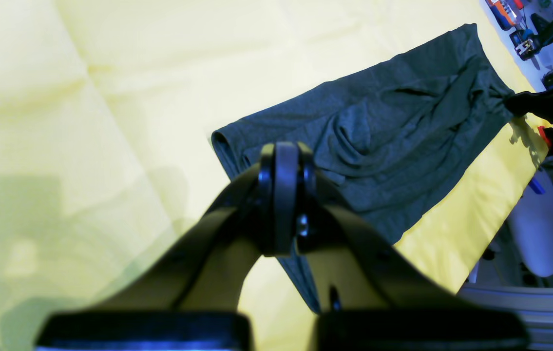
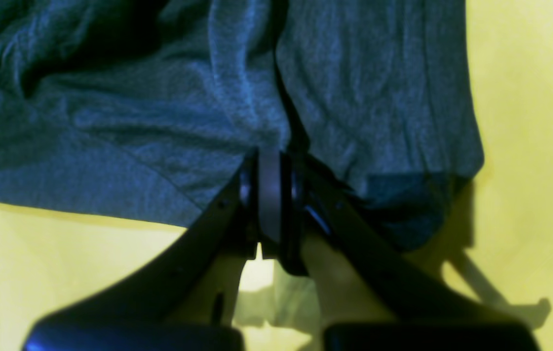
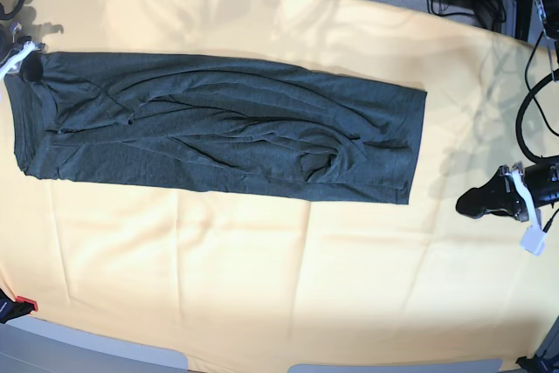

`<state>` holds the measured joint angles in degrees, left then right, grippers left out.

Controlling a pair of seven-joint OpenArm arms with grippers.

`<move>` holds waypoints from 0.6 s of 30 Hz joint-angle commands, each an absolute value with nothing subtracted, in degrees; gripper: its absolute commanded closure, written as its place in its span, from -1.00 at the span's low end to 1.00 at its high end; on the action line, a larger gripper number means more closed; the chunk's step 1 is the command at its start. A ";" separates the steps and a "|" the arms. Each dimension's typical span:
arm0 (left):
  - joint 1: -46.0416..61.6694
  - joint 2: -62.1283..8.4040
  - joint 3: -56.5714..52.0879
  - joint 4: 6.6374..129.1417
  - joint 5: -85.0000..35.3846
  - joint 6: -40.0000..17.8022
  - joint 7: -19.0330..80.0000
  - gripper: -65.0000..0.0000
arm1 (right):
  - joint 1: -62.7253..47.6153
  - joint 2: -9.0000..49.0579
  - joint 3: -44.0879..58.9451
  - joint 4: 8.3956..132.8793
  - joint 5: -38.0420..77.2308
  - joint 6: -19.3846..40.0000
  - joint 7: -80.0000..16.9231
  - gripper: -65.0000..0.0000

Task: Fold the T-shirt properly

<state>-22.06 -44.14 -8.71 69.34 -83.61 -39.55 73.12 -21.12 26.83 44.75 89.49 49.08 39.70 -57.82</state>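
Right claw: jaws pressed together on the edge of the T-shirt; in the base view this claw sits at the upper left of the frame, at the shirt's corner.
Left claw: closed tight with nothing between the jaws; in the base view it stands at the right of the frame, off the cloth and apart from the shirt's near end.
T-shirt: already a long narrow band, stretched left to right across the upper half of the base view, wrinkled in the middle, lying on the pale yellow cloth that covers the desk.
Step in hand: by my reading, the lengthwise fold is made and the right claw has hold of one short end for the crosswise fold.
Next move calls for: probably lifting that end and carrying it over toward the right of the frame, keeping the layers together; the left claw would need to open before it can take the other corner.
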 commanded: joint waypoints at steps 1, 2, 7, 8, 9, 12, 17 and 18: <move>-23.49 -45.56 -9.34 70.13 -85.00 -40.00 72.03 1.00 | -20.99 28.73 45.28 90.37 49.98 40.00 -56.77 0.95; -23.49 -45.58 -9.34 70.13 -85.00 -40.00 72.03 1.00 | -20.97 28.84 45.28 90.37 49.98 40.00 -56.75 0.84; -23.49 -45.58 -9.34 70.13 -85.00 -40.00 72.03 1.00 | -20.97 28.93 45.28 90.37 51.03 40.00 -56.75 0.70; -23.49 -45.58 -9.34 70.13 -85.00 -40.00 72.03 1.00 | -20.97 28.93 45.28 90.37 51.03 40.00 -56.75 0.83; -23.49 -45.56 -9.34 70.13 -85.00 -40.00 72.03 1.00 | -20.99 28.93 45.28 90.37 51.03 40.00 -56.77 0.94; -23.49 -45.56 -9.34 70.13 -85.00 -40.00 72.03 1.00 | -20.99 28.93 45.28 90.37 51.00 40.00 -56.75 1.00; -23.49 -45.56 -9.34 70.13 -85.00 -40.00 72.03 1.00 | -20.93 28.95 45.28 90.37 51.00 40.00 -56.49 1.00; -23.49 -45.58 -9.34 70.13 -85.00 -40.00 72.03 1.00 | -20.91 28.99 45.28 90.37 50.98 40.00 -56.51 1.00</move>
